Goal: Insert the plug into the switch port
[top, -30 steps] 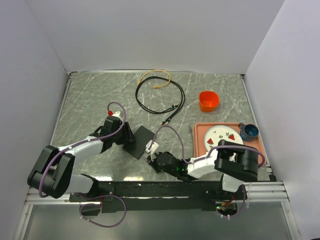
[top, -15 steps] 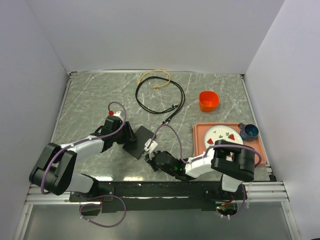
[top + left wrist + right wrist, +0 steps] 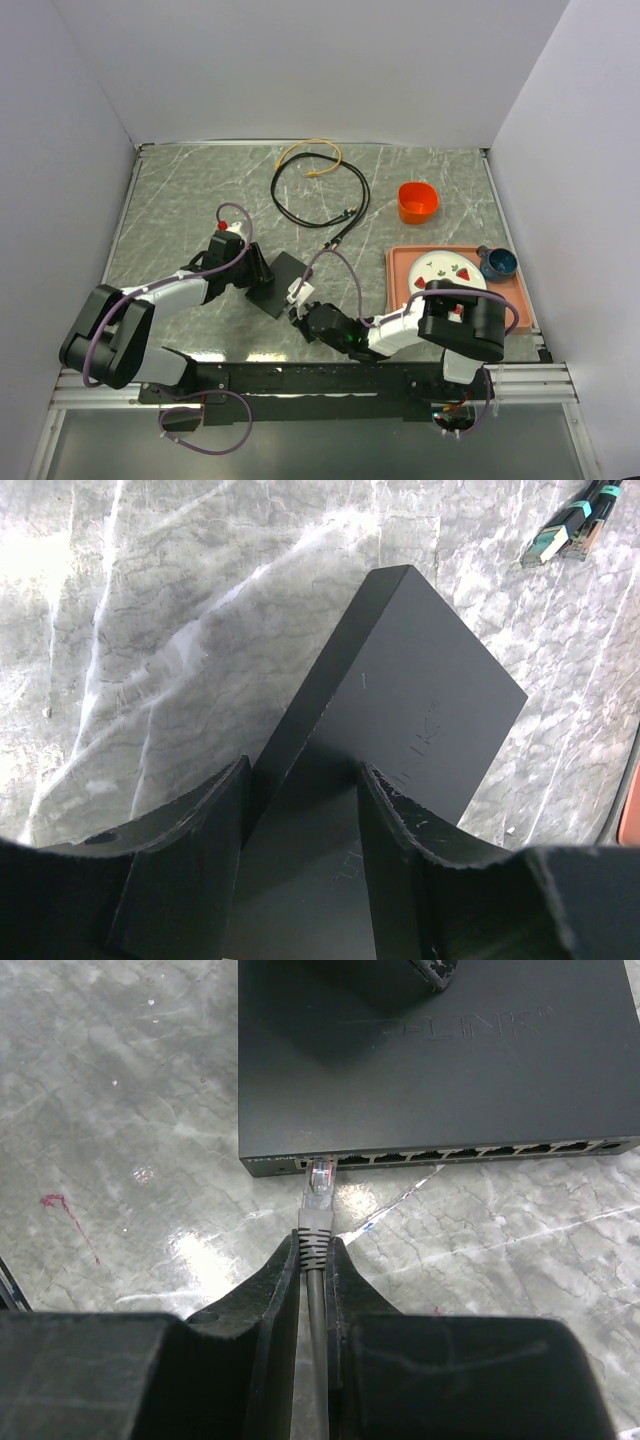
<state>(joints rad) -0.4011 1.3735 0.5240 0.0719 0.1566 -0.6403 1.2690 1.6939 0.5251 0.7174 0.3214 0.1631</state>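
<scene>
Table (image 3: 180, 200): the switch (image 3: 284, 280) lies flat, left of centre, between the two arms.
Switch: its long edge with the ports (image 3: 470, 1152) faces the right gripper (image 3: 313, 1252).
Left gripper (image 3: 303, 780): clasped on the switch's end away from the ports, apparently bracing it, with the arm reaching in low from the left.
Right gripper: nearer the ports, clenched on the plug's boot, wrist low, fingers aimed at the port edge.
Plug (image 3: 320, 1182): straight ahead of the fingers, its axis square to the port edge. The tip is at the leftmost port; whether it has entered is unclear.
Next move: probably a short straight push.
</scene>
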